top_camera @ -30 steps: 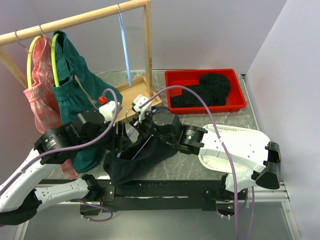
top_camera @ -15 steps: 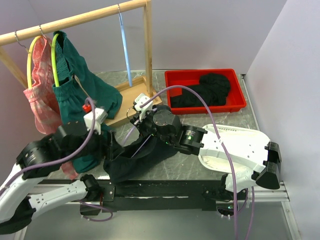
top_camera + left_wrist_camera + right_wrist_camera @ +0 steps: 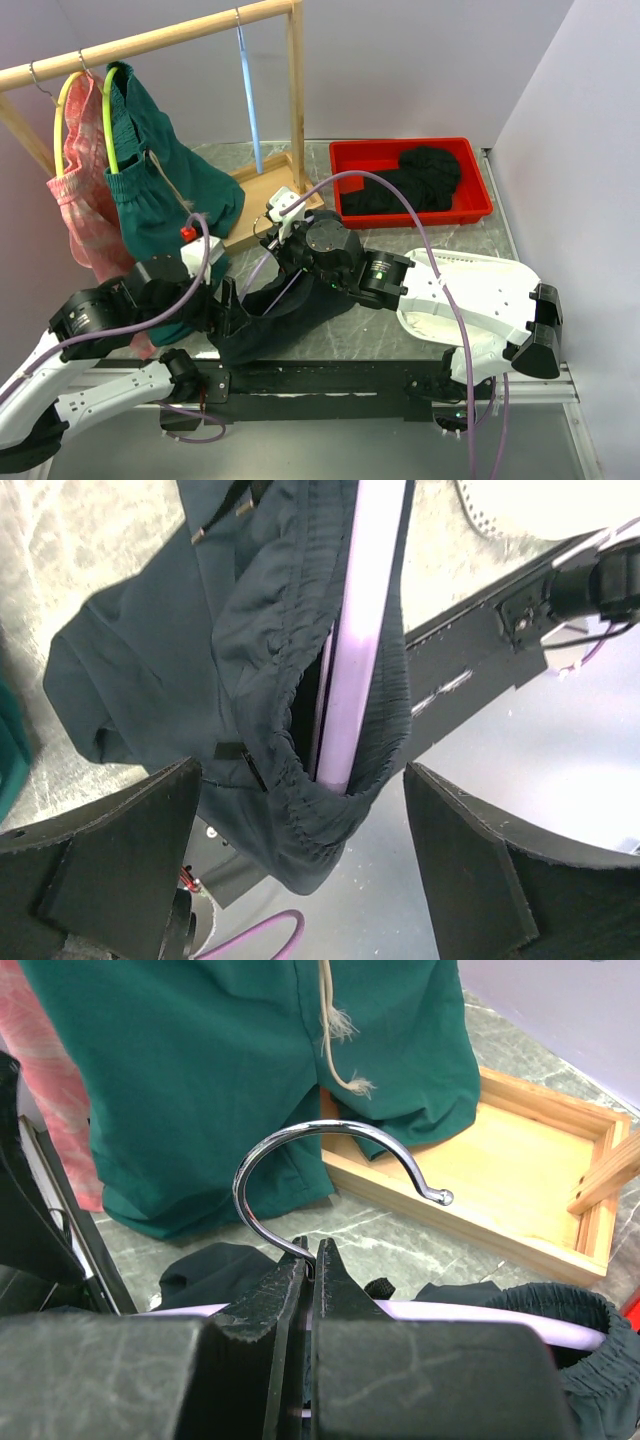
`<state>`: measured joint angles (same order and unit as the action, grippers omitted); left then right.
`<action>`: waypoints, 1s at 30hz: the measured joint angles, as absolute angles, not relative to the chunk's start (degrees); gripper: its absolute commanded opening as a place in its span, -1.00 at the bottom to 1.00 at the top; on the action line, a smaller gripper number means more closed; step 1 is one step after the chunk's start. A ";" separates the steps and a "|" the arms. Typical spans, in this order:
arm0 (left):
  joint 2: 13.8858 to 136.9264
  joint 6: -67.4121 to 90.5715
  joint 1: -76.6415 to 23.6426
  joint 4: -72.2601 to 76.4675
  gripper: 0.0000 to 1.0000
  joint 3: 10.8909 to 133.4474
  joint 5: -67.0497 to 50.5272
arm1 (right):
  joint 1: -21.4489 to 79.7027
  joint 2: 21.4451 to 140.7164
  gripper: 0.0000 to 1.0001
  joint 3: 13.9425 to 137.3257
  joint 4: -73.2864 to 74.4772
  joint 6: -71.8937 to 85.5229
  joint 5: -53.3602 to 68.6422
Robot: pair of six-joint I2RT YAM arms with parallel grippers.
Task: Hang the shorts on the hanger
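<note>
Shorts (image 3: 150, 670) around hanger (image 3: 365, 630) | right hand (image 3: 310, 1260) clamps hanger | left hand (image 3: 300, 805) spread wide

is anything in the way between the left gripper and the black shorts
Nothing visible. The left gripper faces the waistband of the shorts with open jaws and only clear space between. The hanger runs inside the waistband, held at its neck by the shut right gripper.
</note>
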<state>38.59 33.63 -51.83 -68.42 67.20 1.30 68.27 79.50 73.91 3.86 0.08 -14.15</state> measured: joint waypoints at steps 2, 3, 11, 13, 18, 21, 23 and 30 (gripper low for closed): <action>38.61 33.63 -51.83 -68.45 0.70 66.35 0.60 | 68.27 79.50 -1.00 73.93 3.84 0.05 -14.15; 38.63 33.63 -51.83 -68.40 0.69 66.13 0.27 | 68.27 79.50 -1.00 73.93 3.86 0.05 -14.15; 38.94 33.17 -51.83 -68.14 0.58 64.82 -2.37 | 68.27 79.55 -1.00 74.24 4.34 0.03 -14.17; 39.29 32.80 -51.83 -68.05 0.56 64.64 -2.81 | 68.27 79.55 -1.00 74.35 4.34 0.03 -14.20; 40.38 31.97 -51.83 -67.75 0.19 64.34 -2.74 | 68.27 79.68 -1.00 74.96 4.80 -0.10 -14.35; 40.64 31.66 -51.83 -67.05 -0.29 64.14 -2.48 | 68.27 79.70 -1.00 75.11 4.82 -0.12 -14.46; 40.82 31.20 -51.83 -66.72 -0.60 64.12 -1.93 | 68.27 79.77 -1.00 75.13 4.89 -0.12 -14.61; 41.10 30.44 -52.27 -64.97 -0.98 64.12 -1.52 | 67.90 80.97 -1.00 76.49 5.34 -0.12 -15.46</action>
